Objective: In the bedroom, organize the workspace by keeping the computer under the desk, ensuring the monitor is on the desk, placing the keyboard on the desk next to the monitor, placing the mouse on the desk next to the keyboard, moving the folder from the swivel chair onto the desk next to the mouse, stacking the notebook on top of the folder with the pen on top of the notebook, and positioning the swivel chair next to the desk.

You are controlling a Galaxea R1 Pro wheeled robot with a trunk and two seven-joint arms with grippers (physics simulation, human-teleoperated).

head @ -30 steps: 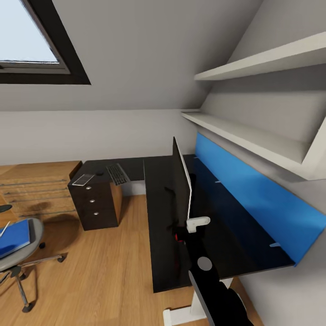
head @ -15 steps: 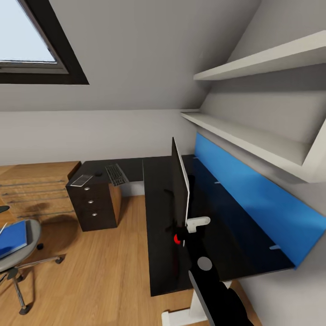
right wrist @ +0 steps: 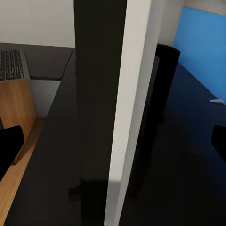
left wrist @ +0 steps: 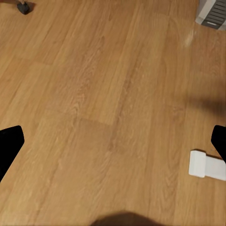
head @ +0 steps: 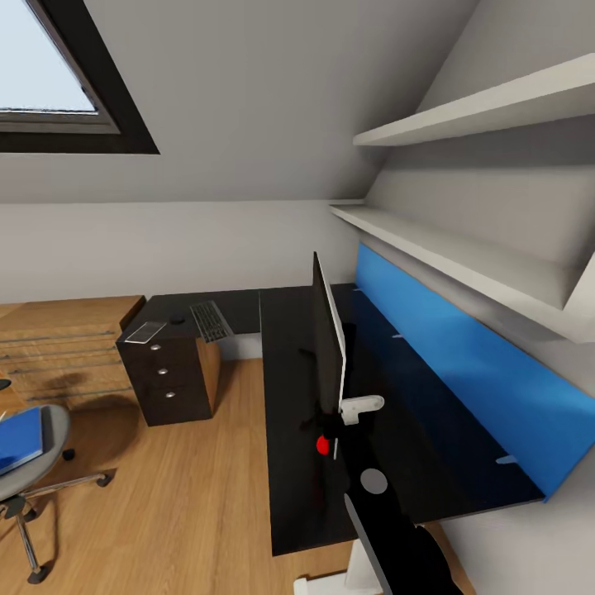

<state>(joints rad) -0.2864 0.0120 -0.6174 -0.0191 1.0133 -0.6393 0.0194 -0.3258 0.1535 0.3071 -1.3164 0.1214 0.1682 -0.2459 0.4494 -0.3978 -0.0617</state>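
The monitor (head: 328, 339) stands edge-on on the dark bench (head: 289, 463), right in front of the right end effector (right wrist: 113, 141), whose fingers sit spread to either side of it, so that part looks done. Well beyond it, at the bench's far corner, lie the keyboard (head: 211, 320) and mouse (head: 177, 319), not yet beside the monitor. The blue folder (head: 18, 440) rests on the swivel chair (head: 37, 471), far off; the left end effector (left wrist: 113, 141), spread, hangs over bare floor (left wrist: 94, 94).

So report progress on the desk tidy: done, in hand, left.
Done: the monitor stands on the desk, and the keyboard lies on its far wing. In hand: the right pincer is at the monitor's edge, fingers spread either side. Left: the folder sits on the swivel chair, away from the desk.
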